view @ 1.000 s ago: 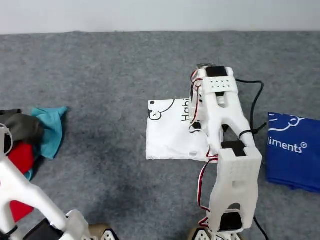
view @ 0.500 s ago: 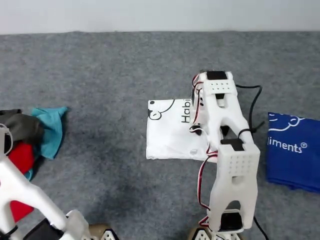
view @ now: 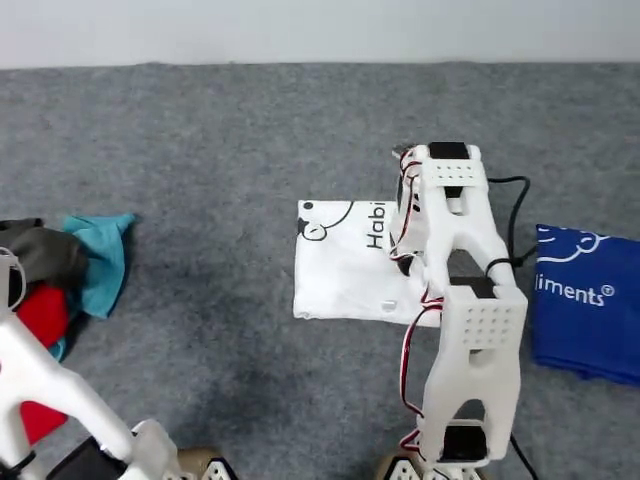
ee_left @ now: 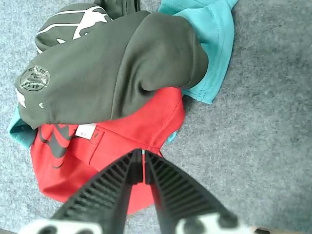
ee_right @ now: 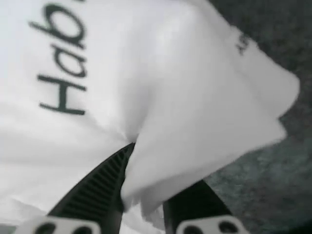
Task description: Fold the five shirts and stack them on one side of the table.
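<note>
Bench (view: 220,140): grey, carpet-like surface, seen from above.
White shirt (view: 345,262): lies folded near the middle of the bench, dark lettering and a line drawing facing up. Its 3 o'clock edge is hidden under the right arm (view: 465,300).
Right pincer (ee_right: 146,195): clenched on a raised fold of the white shirt; the cloth bunches up between the two black fingers.
Blue shirt (view: 587,300): folded flat at the 3 o'clock edge of the bench, white print on top, apart from the white shirt.
Unfolded pile: at the 9 o'clock edge, three crumpled shirts touching one another.
Dark shirt (ee_left: 112,68): olive-grey, on top of the pile, overlapping the other two.
Teal shirt (ee_left: 209,29): under the dark shirt, sticking out on the pile's 3 o'clock side.
Red shirt (ee_left: 122,141): under the dark shirt, on the pile's 6 o'clock side, a white label showing.
Left pincer (ee_left: 143,153): fingers pressed together, tips over the edge of the red shirt; no cloth can be seen between them.
Left arm (view: 40,390): white, at the 7 o'clock corner beside the pile.
</note>
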You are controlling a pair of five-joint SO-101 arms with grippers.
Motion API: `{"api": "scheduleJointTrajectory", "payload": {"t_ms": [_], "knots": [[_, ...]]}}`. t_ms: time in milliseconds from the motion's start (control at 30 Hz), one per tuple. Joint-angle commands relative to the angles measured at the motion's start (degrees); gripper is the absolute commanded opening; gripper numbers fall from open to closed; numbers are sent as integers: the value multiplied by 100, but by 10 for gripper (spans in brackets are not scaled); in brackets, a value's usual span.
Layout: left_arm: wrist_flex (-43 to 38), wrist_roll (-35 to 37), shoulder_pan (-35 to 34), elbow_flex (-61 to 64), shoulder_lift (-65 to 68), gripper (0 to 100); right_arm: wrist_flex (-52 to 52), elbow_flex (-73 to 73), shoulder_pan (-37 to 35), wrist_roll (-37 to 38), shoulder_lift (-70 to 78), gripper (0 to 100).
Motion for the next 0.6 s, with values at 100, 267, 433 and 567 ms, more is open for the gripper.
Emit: {"api": "scheduleJointTrajectory", "payload": {"t_ms": [100,267,433,567], "knots": [[123,-18,-35,-31,-193,14,101,-905,699,3376,-127,11],[123,-18,-26,-31,-193,14,101,-2611,743,5257,224,11],[123,-26,-26,-31,-193,14,163,-3877,488,6022,910,10],[123,-26,-18,-31,-185,14,119,-4404,409,6119,1420,17]]}}
